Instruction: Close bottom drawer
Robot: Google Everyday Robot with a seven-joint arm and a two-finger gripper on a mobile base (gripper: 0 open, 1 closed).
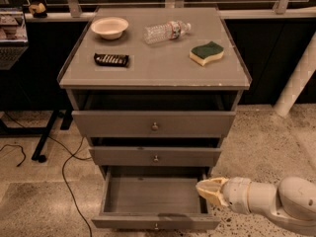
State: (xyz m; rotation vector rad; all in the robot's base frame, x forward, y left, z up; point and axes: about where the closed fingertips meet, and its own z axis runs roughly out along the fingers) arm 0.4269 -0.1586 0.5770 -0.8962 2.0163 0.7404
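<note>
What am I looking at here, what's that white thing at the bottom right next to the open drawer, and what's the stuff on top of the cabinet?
That white thing is a robot's arm. Its cream tip is the tool, the part that grasps. The tool sits at the right edge of the pulled-out bottom drawer, which looks empty; the job is to close that drawer. I see nothing held in the tool. The single picture looks down at a grey cabinet from the front. The middle drawer and top drawer stand slightly out. On top lie a pale bowl, a plastic water bottle on its side, a green-and-yellow sponge and a small dark packet.
</note>
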